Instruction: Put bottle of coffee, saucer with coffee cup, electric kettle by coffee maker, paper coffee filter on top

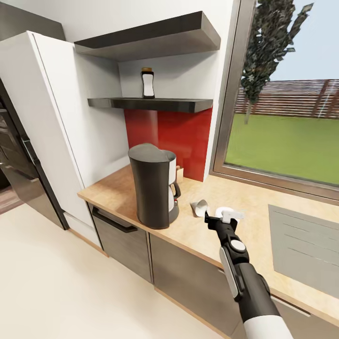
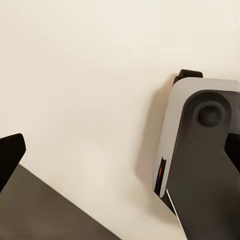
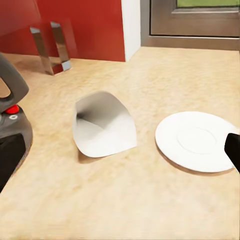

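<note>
Right gripper (image 1: 225, 215) hovering over kitchen countertop (image 1: 221, 235), jaws spread wide, holding nothing. Saucer (image 3: 196, 140) lying flat just under it; paper coffee filter (image 3: 103, 125) lying on its side at saucer's 9 o'clock. Coffee maker (image 1: 153, 186) standing at filter's 9 o'clock. Bottle of coffee (image 1: 148, 83) sitting on shelf (image 1: 150, 103) at 12 o'clock. Left gripper: cannot tell.

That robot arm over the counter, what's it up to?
It is setting up a coffee station. The right claw hovers over the countertop by a white saucer; a paper filter lies on its side close by. The coffee maker already stands on the counter, while the coffee bottle is up on the shelf. The claw is open.
</note>
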You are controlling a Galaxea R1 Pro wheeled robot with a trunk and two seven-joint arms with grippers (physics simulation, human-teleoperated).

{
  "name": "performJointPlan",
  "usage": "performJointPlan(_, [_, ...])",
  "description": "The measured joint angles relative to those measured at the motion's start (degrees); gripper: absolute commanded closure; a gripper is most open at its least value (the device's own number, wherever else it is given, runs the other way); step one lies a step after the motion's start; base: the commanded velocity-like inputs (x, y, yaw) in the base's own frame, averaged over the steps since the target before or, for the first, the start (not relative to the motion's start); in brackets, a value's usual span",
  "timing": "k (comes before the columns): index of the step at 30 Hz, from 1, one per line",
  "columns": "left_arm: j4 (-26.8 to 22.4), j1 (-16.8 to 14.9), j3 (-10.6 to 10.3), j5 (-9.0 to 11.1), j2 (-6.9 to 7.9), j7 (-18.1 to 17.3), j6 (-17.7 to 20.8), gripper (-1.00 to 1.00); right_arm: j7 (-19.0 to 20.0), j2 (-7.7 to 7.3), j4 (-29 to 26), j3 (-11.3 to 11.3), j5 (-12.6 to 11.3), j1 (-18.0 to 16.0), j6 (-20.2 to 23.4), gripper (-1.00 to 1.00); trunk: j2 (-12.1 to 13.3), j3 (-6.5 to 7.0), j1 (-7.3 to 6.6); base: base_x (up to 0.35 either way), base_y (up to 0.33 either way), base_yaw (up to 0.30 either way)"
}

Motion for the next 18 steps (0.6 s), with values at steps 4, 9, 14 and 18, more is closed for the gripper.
performJointPlan(4, [0.06, 0.05, 0.0, 0.0, 0.08, 0.02, 0.08, -1.0, 0.0, -0.02, 1.29, 0.0, 0.0, 0.0, -0.03, -1.0, 0.0, 0.0, 0.0, 0.035, 0.0, 0.0])
performJointPlan(9, [0.27, 0.17, 0.1, 0.0, 0.24, -0.03, 0.12, -1.0, 0.0, -0.05, 2.9, 0.0, 0.0, -0.02, -0.04, -1.0, -0.01, 0.0, -0.03, 0.225, 0.0, 0.0])
performJointPlan(14, [0.27, 0.18, 0.16, 0.0, 0.19, 0.01, 0.12, -1.0, 0.0, -0.06, 4.51, 0.0, 0.0, -0.02, -0.11, -1.0, -0.01, 0.0, -0.03, 0.316, 0.0, 0.0])
performJointPlan(18, [0.26, 0.18, 0.1, 0.0, 0.05, 0.05, 0.11, -1.0, 0.0, -0.05, 5.8, 0.0, 0.0, -0.03, -0.12, -1.0, -0.01, 0.0, -0.03, 0.331, 0.0, 0.0])
